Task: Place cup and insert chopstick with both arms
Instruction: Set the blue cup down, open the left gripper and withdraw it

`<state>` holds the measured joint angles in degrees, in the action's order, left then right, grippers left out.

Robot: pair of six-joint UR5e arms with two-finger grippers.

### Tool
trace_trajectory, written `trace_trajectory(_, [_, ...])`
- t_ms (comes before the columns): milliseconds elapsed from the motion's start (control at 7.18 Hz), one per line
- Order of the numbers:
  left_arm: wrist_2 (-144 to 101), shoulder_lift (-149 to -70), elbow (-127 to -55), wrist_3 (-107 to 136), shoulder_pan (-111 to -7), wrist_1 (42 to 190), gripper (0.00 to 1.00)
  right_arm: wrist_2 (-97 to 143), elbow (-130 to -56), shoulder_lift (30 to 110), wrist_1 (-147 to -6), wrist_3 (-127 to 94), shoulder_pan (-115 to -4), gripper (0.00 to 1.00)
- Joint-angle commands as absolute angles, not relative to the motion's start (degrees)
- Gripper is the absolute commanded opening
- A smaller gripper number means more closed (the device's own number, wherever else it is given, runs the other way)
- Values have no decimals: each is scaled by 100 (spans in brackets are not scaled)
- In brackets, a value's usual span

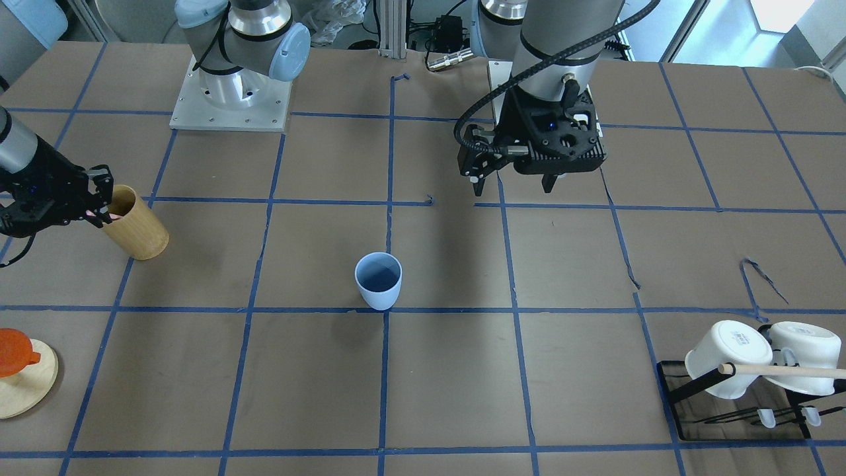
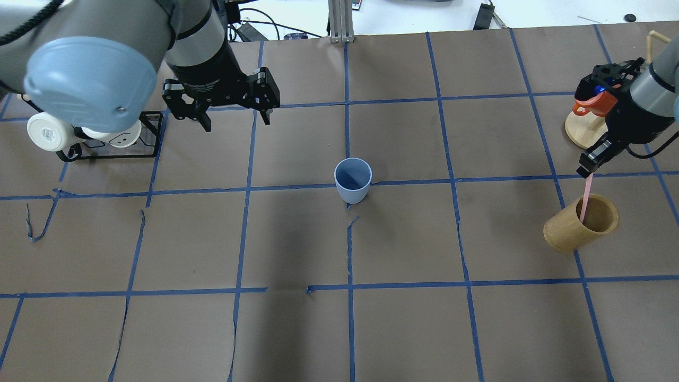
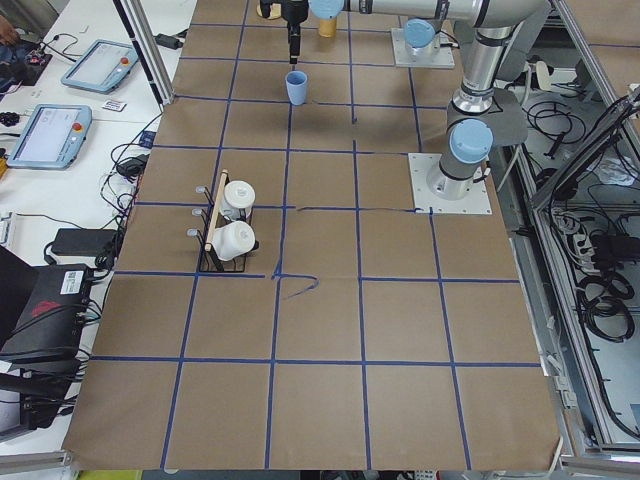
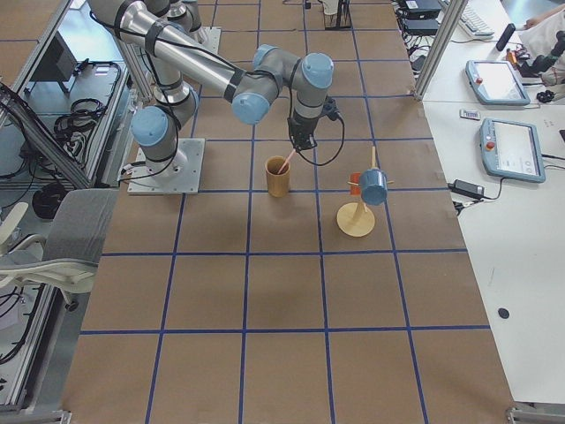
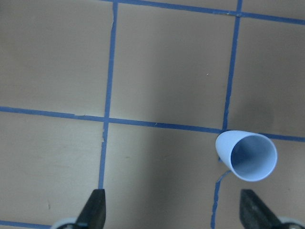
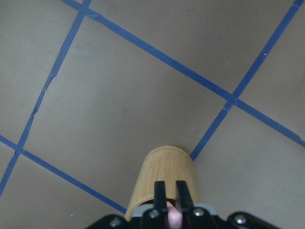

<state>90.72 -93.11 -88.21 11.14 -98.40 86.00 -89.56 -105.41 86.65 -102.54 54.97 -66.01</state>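
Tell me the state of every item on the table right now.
Blue cup: upright, empty, free.
Holder: upright, chopstick tip inside.
Chopstick: gripped, tilted.
Left end effector: open, empty.
Right end effector: shut on chopstick.
White mugs: hung on rack.

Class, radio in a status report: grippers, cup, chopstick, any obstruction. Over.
Left gripper open, empty, hovering away from blue cup. Cup upright mid-table. Right gripper shut on pink chopstick, tip inside bamboo holder. Nothing seen blocking holder mouth.

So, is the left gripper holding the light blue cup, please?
No, the left gripper is open and empty, apart from the upright light blue cup.
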Motion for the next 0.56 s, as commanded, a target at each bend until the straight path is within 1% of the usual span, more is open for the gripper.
trace_trajectory(0, [9087, -9036, -8903, -76, -9581, 8807, 100, -8965, -10276, 8701, -9882, 5484, -6601, 15])
trace_trajectory(139, [9062, -8992, -8903, -105, -9354, 8676, 100, -8974, -10013, 8797, -9566, 5484, -6601, 11])
trace_trajectory(418, [9035, -9000, -8895, -88, -9255, 8631, 100, -8816, -9224, 8999, -8968, 5502, -6635, 12])
